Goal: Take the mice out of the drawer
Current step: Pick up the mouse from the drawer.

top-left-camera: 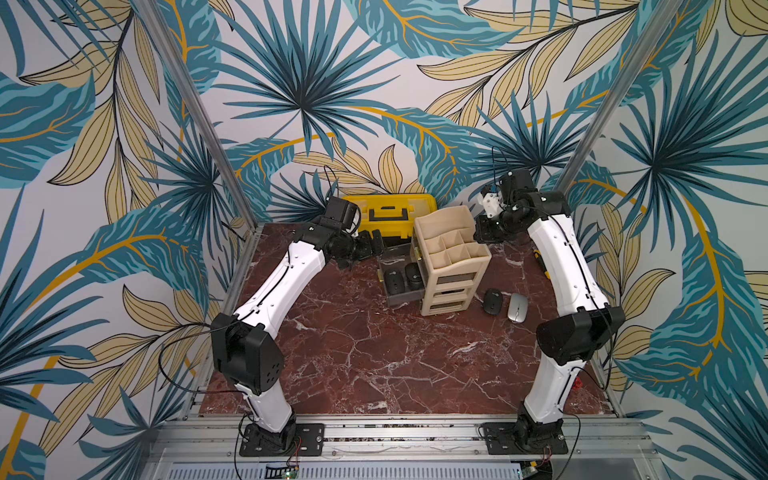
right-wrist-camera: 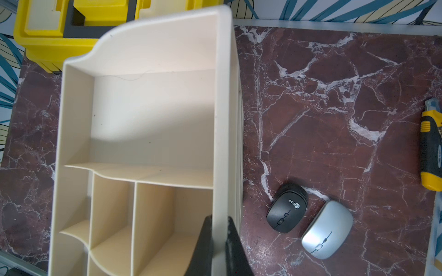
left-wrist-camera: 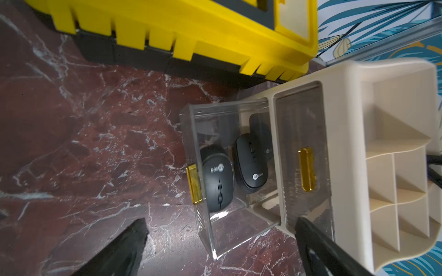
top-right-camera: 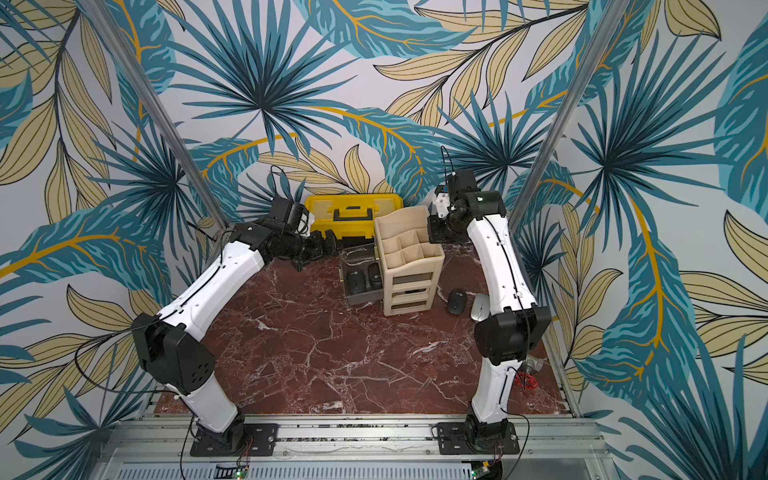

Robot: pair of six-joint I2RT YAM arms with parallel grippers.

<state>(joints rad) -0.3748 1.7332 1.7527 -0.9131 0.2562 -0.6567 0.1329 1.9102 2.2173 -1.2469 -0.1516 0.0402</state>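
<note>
A beige organizer stands near the far edge of the marble tabletop, in front of a yellow toolbox. Its clear drawer, the one below the shut top drawer, is pulled out toward the left edge. Two black mice lie side by side inside it: one by the gold handle, the other further in. A dark shape behind them may be a third, but I cannot tell.

The left gripper hangs above the open drawer with its jaws spread wide, holding nothing. The right gripper is clamped on the rim of the organizer's side wall, one finger inside the compartment and one outside.

Out on the tabletop, between the organizer and the right edge, a black mouse and a silver mouse lie just beside each other. A yellow-and-black utility knife lies close to the right edge
</note>
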